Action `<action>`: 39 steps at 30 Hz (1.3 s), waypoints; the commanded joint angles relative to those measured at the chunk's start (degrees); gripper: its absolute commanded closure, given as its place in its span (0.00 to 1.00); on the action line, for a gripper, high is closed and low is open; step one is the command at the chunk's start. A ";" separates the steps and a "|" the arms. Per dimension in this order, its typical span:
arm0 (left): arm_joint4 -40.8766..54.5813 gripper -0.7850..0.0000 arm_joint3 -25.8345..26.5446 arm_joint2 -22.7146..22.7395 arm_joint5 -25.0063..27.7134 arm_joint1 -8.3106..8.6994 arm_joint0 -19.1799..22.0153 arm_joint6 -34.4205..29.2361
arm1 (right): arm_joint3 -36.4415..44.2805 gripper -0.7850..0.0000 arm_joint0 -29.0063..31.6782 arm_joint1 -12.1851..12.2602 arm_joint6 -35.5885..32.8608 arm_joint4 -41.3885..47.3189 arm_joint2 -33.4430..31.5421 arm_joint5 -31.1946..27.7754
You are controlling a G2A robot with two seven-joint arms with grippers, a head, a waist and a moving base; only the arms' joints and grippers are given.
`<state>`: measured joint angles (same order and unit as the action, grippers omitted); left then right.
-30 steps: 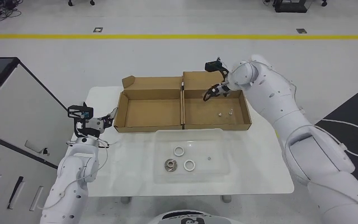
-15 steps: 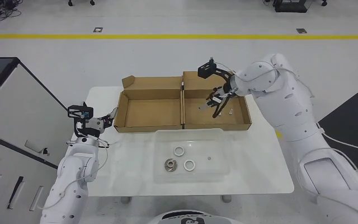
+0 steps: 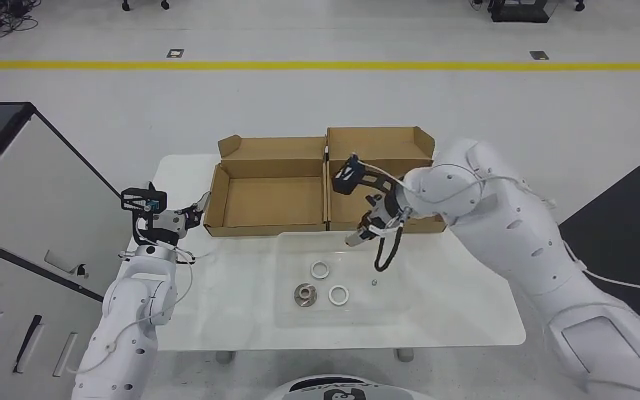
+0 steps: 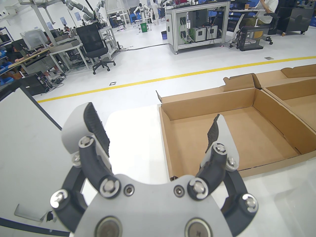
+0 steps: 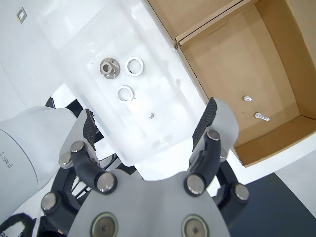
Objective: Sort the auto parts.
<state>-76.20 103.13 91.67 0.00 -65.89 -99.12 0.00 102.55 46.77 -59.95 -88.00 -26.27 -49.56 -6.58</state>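
In the tray [image 3: 395,260] lie two rings [image 5: 134,66], a flange [image 5: 109,68] and a small bolt [image 5: 151,116]. This bolt is too small to tell which way it points. In the right box [image 5: 246,57] a long bolt [image 5: 261,117] lies on its side, shank aslant away from the tray, with a short bolt [image 5: 246,98] just beside it. The right gripper [image 5: 150,109] hangs over the tray near the box wall, jaws wide apart, holding nothing. The left gripper [image 4: 153,113] is beside the left box [image 4: 246,134], also spread wide, touching nothing.

A small printed mark [image 5: 5,160] sits on the right arm's white shell.
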 commanded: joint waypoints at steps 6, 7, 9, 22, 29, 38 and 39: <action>0.00 0.00 0.00 0.00 0.00 0.00 0.00 0.00 | 0.79 0.00 -0.14 0.52 0.00 0.86 0.16 0.00; 0.00 0.00 0.00 0.00 0.00 0.00 0.00 0.00 | 0.79 0.00 -0.14 0.52 0.00 0.86 0.16 0.00; 0.00 0.00 0.00 0.00 0.00 0.00 0.00 0.00 | 0.79 0.00 -0.14 0.52 0.00 0.86 0.16 0.00; 0.00 0.00 0.00 0.00 0.00 0.00 0.00 0.00 | 1.95 0.00 -2.01 1.98 0.00 -8.22 11.83 -4.94; 0.00 0.00 0.00 0.00 0.00 0.00 0.00 0.00 | 1.13 0.00 -7.76 3.27 0.00 -5.66 21.32 -5.57; 0.00 0.00 0.00 0.00 0.00 0.00 0.00 0.00 | 1.21 0.00 -13.58 4.41 0.00 -1.27 28.92 -4.41; 0.00 0.00 0.00 0.00 0.00 0.00 0.00 0.00 | 1.09 0.00 -13.82 4.48 0.00 -0.94 29.48 -4.33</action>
<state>-76.20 103.13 91.67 0.00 -65.89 -99.12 0.00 103.73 33.17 -55.53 -88.00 -27.51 -20.57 -11.00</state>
